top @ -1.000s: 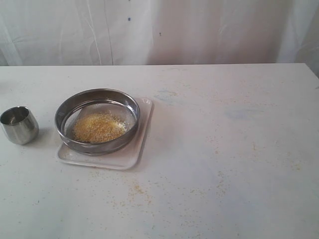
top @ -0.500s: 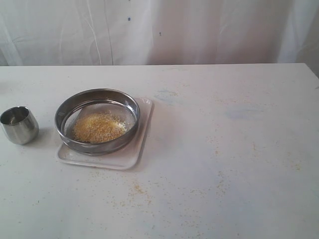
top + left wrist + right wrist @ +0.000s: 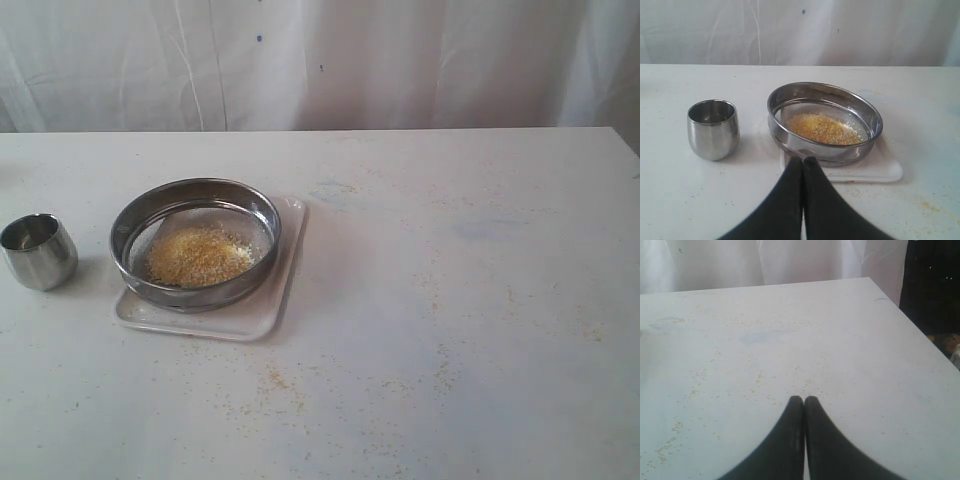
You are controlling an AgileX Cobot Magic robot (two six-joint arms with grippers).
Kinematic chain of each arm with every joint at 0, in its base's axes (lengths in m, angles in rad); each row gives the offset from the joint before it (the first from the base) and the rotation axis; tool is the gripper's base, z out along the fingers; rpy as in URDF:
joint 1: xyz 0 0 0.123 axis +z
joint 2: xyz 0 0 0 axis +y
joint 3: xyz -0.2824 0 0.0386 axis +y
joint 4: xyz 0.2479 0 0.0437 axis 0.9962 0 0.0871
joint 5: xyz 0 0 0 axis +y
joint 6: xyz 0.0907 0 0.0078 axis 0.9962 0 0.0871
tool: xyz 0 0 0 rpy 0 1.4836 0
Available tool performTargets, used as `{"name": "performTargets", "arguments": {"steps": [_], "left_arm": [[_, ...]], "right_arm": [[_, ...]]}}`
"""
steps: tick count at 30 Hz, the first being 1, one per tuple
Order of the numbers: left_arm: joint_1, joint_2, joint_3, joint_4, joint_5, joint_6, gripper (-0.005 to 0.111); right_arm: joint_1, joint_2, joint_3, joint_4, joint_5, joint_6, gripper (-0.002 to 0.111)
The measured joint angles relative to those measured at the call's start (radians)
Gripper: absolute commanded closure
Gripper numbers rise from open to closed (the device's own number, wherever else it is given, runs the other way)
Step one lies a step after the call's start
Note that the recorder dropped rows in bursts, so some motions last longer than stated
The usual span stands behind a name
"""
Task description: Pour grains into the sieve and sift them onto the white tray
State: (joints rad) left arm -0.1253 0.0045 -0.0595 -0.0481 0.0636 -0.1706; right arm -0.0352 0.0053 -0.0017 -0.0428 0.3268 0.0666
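The sieve, a wide steel ring with a mesh bottom, rests on the white tray at the left of the table. A heap of yellow-beige grains lies on its mesh. My left gripper is shut and empty, held back from the sieve's near side. Over bare table on the right, my right gripper is also shut with nothing in it. Neither gripper shows in the exterior view.
A small rounded steel cup stands upright and looks empty, left of the tray. Spilled grains dot the white table. The table's right edge drops off to a dark floor. A white curtain hangs behind.
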Motion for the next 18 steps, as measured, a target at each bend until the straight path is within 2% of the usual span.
{"name": "performTargets", "arguments": {"steps": [8,18], "left_arm": [[0.0,0.0,0.056,0.0,-0.078,0.03,0.107],[0.0,0.0,0.056,0.0,-0.078,0.117,0.107]], "right_arm": [[0.0,0.0,0.0,0.0,0.0,0.0,0.108],[0.0,0.0,0.0,0.0,0.0,0.0,0.108]]}}
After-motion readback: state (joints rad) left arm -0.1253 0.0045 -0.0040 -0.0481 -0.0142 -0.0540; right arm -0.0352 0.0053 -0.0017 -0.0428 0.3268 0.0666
